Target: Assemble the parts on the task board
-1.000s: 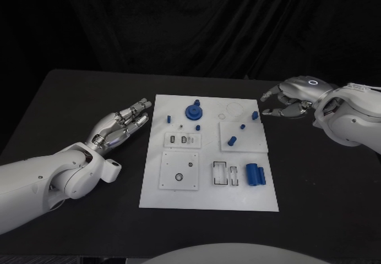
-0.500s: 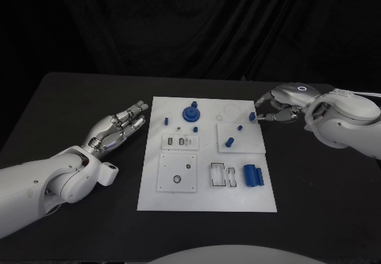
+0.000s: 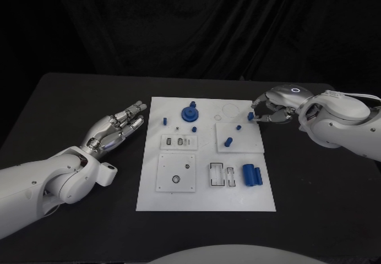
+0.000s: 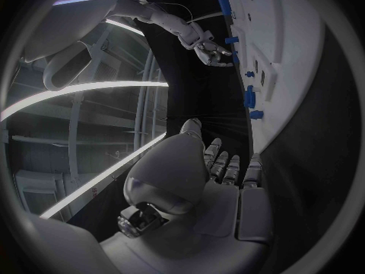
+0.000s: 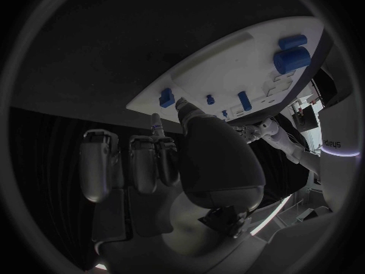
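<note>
A: What is seen nearest, at the lower middle of the head view?

B: The board (image 3: 208, 192) is seen there, white on the black table (image 3: 64, 110). A pair of blue cylinders (image 3: 252, 175) is laid side by side at its lower right, just beside two slots (image 3: 223, 174).

A: And farther up?

B: A short peg (image 3: 228, 142) is seen on a raised square at centre right, and a round blue knob (image 3: 190, 113) above centre. A small block (image 3: 251, 116) is found at the board's upper right edge.

A: How are the hands held?

B: The left hand (image 3: 118, 127) is held open, fingers spread, above the table left of the board, nothing being held. The right hand (image 3: 276, 108) is curled at the upper right, its fingertips (image 3: 255, 114) closed in around the block. Whether the block is actually pinched cannot be told.

A: How is the block likely to handle?

B: It is judged light, rigid and probably smooth plastic, so it may be slipped or tipped easily. A fingertip pinch across its opposite flat sides is advised, kept low.
</note>
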Motion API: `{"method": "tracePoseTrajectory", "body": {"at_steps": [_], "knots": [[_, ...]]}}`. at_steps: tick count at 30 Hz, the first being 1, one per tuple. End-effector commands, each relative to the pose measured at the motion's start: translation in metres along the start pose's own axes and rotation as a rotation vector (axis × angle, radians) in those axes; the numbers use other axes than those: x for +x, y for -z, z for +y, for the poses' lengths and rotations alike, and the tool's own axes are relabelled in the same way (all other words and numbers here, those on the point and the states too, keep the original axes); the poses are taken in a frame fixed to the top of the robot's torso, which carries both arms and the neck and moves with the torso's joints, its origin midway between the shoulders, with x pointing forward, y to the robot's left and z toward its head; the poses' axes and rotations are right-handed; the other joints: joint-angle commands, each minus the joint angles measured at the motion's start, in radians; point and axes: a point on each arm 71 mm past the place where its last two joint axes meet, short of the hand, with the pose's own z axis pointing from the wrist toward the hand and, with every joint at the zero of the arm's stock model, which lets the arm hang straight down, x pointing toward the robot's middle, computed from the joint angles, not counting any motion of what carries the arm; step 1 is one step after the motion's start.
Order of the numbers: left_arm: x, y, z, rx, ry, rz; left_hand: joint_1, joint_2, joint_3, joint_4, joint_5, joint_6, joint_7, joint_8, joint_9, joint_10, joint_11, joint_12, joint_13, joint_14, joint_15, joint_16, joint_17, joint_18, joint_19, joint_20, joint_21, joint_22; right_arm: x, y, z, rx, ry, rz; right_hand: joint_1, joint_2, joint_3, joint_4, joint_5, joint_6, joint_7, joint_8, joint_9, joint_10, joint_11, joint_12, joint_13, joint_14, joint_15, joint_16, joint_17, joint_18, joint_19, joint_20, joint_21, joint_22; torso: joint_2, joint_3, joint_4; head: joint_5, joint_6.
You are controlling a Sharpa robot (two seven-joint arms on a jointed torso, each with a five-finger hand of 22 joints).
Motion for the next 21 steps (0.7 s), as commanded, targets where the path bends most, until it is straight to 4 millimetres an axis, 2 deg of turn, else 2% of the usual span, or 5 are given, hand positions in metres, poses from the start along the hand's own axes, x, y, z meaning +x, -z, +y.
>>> {"method": "tracePoseTrajectory", "body": {"at_steps": [1, 6, 15, 21], "knots": [[0.0013, 0.0001, -0.0082, 0.114, 0.007, 0.01, 0.002, -0.002, 0.006, 0.0, 0.007, 0.004, 0.003, 0.004, 0.0, -0.001, 0.007, -0.003, -0.002, 0.0, 0.006, -0.004, -0.001, 0.019, 0.0, 0.01, 0.002, 0.001, 0.0014, -0.0007, -0.0017, 0.02, 0.005, -0.001, 0.007, -0.002, -0.002, 0.006, 0.002, 0.002, 0.003, -0.003, 0.002, 0.108, 0.001, 0.003, 0.263, 0.106, -0.001, 0.002, 0.263, 0.006, 0.04, -0.003, -0.006, 0.221, 0.0, 0.0, 0.0011, -0.001, -0.001], [0.001, 0.0003, -0.0081, 0.113, 0.007, 0.011, 0.002, -0.002, 0.006, 0.0, 0.007, 0.004, 0.003, 0.004, 0.0, -0.001, 0.007, -0.003, -0.002, 0.0, 0.006, -0.004, -0.001, 0.019, 0.0, 0.01, 0.002, 0.001, 0.0026, -0.0021, -0.0017, 0.021, 0.006, 0.003, 0.01, -0.001, -0.003, 0.008, 0.007, 0.007, 0.005, -0.002, 0.003, 0.108, 0.003, 0.003, 0.263, 0.106, 0.0, 0.002, 0.263, 0.006, 0.038, -0.002, -0.009, 0.22, 0.0, -0.0004, -0.0008, 0.002, -0.003], [0.001, 0.0003, -0.0079, 0.112, 0.008, 0.011, 0.001, -0.003, 0.006, 0.001, 0.009, 0.002, 0.003, 0.004, 0.0, -0.001, 0.007, -0.003, -0.002, 0.0, 0.006, -0.004, -0.001, 0.019, 0.0, 0.01, 0.002, 0.001, 0.0061, -0.0043, -0.0007, 0.018, 0.006, 0.011, 0.021, 0.002, -0.003, 0.01, 0.027, 0.02, 0.007, 0.002, 0.006, 0.108, 0.005, 0.003, 0.263, 0.106, 0.003, 0.002, 0.263, 0.009, 0.033, 0.0, -0.02, 0.217, 0.0, -0.0011, 0.0017, 0.0, -0.006], [0.0005, 0.0006, -0.0078, 0.111, 0.007, 0.011, 0.001, -0.003, 0.006, 0.001, 0.009, 0.002, 0.003, 0.004, 0.0, -0.001, 0.007, -0.003, -0.002, 0.0, 0.006, -0.004, -0.001, 0.019, 0.0, 0.01, 0.002, 0.001, 0.0086, -0.0059, 0.0008, 0.012, 0.006, 0.015, 0.026, 0.004, -0.003, 0.01, 0.039, 0.025, 0.007, 0.004, 0.007, 0.108, 0.006, 0.003, 0.263, 0.106, 0.003, 0.002, 0.263, 0.01, 0.031, 0.001, -0.023, 0.216, 0.0, -0.0012, 0.0006, 0.0, -0.007]]}}
